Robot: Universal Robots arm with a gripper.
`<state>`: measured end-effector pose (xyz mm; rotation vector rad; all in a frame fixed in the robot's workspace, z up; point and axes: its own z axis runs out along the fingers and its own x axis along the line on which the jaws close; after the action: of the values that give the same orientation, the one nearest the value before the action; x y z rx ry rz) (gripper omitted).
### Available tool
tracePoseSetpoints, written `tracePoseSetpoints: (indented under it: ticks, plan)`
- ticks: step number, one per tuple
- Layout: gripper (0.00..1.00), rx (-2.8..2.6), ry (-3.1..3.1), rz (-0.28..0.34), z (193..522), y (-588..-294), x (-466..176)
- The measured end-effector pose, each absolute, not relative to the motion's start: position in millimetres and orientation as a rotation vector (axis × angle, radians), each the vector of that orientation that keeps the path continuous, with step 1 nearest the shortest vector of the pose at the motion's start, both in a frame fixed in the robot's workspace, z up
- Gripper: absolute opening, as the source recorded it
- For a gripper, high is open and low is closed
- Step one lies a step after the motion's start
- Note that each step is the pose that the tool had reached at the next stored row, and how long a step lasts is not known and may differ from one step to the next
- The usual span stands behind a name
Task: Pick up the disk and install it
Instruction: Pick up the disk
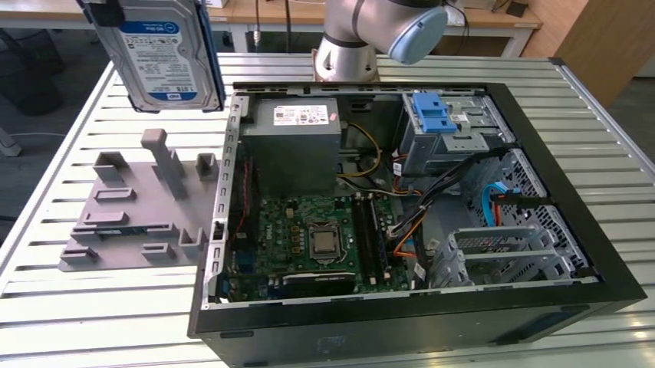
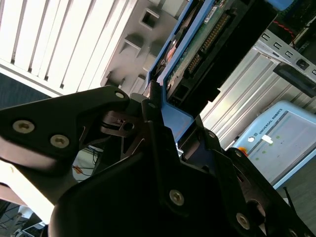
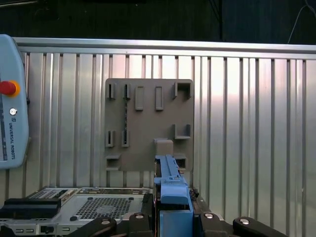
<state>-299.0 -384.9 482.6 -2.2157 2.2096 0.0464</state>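
The disk [image 1: 164, 57], silver with a white-and-blue label and a blue carrier frame, hangs upright high above the table at the exterior view's left, over the grey fixture plate [image 1: 133, 207]. My gripper [image 2: 173, 116] is shut on the disk's blue frame edge. In the second wrist view the disk's [image 2: 207, 44] circuit-board side and connector stick out past the black fingers [image 2: 154, 106]. The first wrist view looks straight down along the disk's blue edge [image 3: 170, 182], with my gripper [image 3: 174, 217] clamped on it and the fixture plate [image 3: 148, 123] below.
An open computer case [image 1: 573, 253] lies on the slatted metal table [image 1: 61, 307] at the exterior view's right. It holds a motherboard [image 1: 317, 238], a grey power supply [image 1: 297, 138] and a drive bay with a blue latch [image 1: 435, 115]. A teach pendant [image 3: 10, 98] rests beside the fixture.
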Motion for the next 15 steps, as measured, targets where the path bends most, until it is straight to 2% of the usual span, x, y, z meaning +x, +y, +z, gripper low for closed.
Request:
tracePoseSetpoints:
  ticks: [15]
  plan:
    - [0.36, -2.216, 2.21, 0.046, 482.6, -384.9, -295.7]
